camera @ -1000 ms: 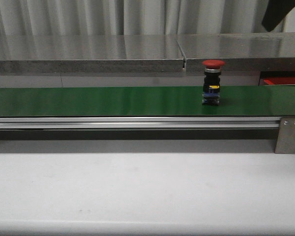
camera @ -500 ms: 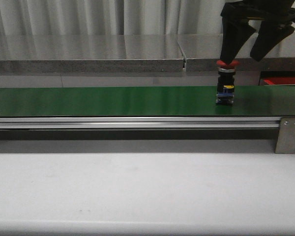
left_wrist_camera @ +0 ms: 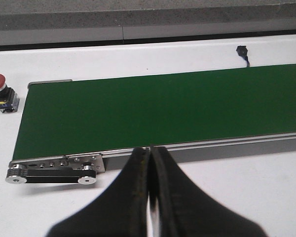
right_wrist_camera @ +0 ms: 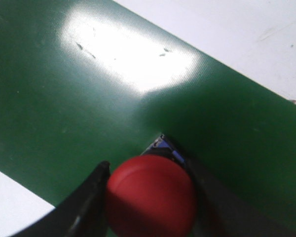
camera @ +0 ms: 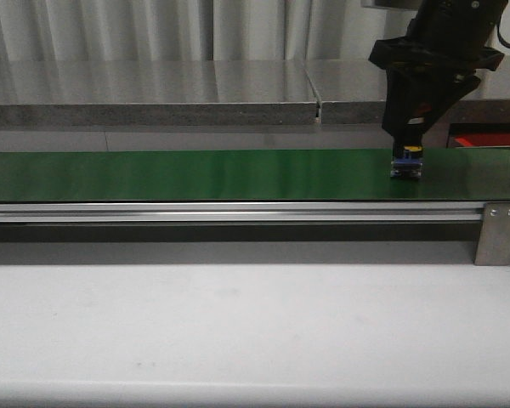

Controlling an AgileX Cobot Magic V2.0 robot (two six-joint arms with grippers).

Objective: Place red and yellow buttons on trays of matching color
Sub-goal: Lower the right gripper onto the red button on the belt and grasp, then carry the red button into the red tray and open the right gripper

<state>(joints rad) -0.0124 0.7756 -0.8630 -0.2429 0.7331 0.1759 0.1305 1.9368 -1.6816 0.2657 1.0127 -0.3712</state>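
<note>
A red button (camera: 405, 165) stands upright on the green conveyor belt (camera: 195, 174) near its right end; only its blue and yellow base shows under my right gripper (camera: 406, 150). In the right wrist view the red cap (right_wrist_camera: 150, 200) fills the gap between the fingers, which press on both its sides. My left gripper (left_wrist_camera: 150, 149) is shut on nothing, over the white table in front of the belt (left_wrist_camera: 163, 111). A second red button (left_wrist_camera: 1, 91) stands on the table beside the belt's end. Part of a red tray (camera: 484, 140) shows at the right. No yellow button or yellow tray is in view.
The belt's metal rail (camera: 238, 211) and end bracket (camera: 497, 231) run along its front. A grey ledge (camera: 153, 106) lies behind the belt. The white table (camera: 238, 331) spreads in front. A small black cable end (left_wrist_camera: 242, 51) lies past the belt.
The button rode right along the belt. My right gripper came down from above with open fingers and closed around the button's red cap.
</note>
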